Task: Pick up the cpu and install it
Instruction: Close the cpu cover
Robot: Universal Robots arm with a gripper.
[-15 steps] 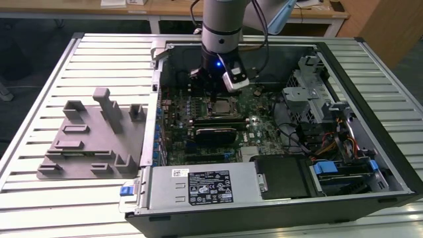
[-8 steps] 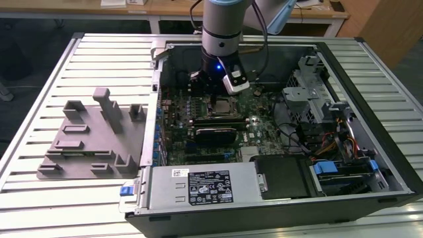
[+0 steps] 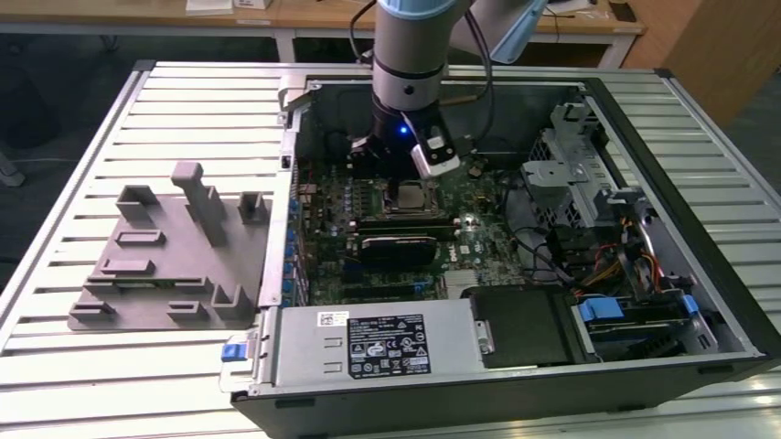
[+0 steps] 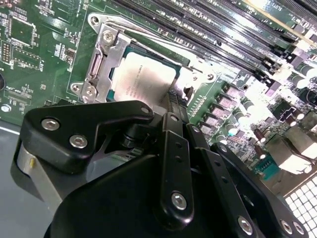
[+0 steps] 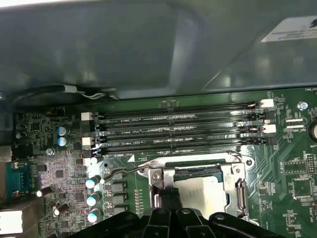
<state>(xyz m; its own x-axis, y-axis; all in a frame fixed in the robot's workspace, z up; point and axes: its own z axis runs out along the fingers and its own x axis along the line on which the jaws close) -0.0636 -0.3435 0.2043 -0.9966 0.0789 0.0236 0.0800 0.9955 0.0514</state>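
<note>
A slatted metal counter (image 3: 183, 101) carries an open computer case (image 3: 732, 302), lying on its side, with 1 grey fixture block (image 3: 171, 265) beside it towards the exterior view's left. The arm (image 3: 415, 55) comes down almost vertically into the case, wrist pointing straight at the green motherboard (image 3: 488, 247), over its upper middle region in the exterior view.

On that board, next to 4 long memory slots (image 5: 178, 131), sits the metal socket frame (image 4: 99, 64). The cpu (image 4: 143, 79) lies flat inside this frame with its pale silver top plate facing up, and it looks level with the frame around it.

The tool (image 4: 173, 101) hangs low over 1 edge of the cpu. In the first wrist view its 2 black fingertips (image 5: 164, 199) stand pressed together with nothing between them, so the tool is clenched and empty, its tips at or just above the chip's rim. I cannot tell if they actually touch it.

By my judgement the cpu is light, rigid and flat, with a smooth, slippery lid. Its underside contacts and the socket beneath it are likely delicate, so tilting or sliding it is risky. The sensible hold is across 2 opposite edges of the pale rim, kept level, never on the underside.
</note>
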